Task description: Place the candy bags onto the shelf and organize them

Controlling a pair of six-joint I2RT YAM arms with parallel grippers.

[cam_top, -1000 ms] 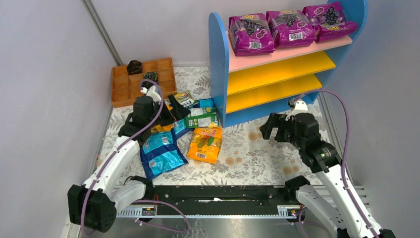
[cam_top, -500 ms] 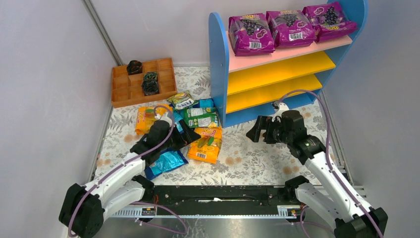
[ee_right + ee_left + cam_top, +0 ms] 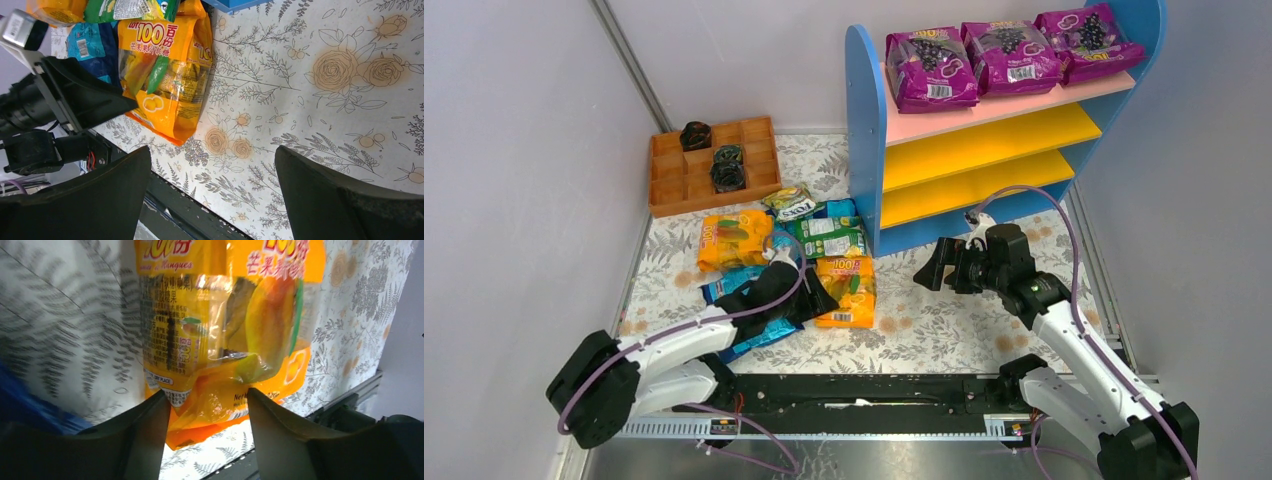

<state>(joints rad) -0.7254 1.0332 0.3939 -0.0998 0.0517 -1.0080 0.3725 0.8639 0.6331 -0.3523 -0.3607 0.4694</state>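
Qty: 3 purple bags (image 3: 931, 68), 2 orange bags (image 3: 734, 240), 1 shelf (image 3: 864, 130), 1 tray (image 3: 669, 185).

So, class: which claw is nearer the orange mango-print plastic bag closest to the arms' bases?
Left. The left claw straddles the orange mango-print plastic bag at its near edge; the right claw hangs open to its right, well apart.

My bench (image 3: 944, 320) carries a heap of candy bags (image 3: 829, 238), an orange tray (image 3: 674, 187) and the shelf (image 3: 866, 130); three purple bags (image 3: 1009, 50) lie on its pink board (image 3: 1024, 102).
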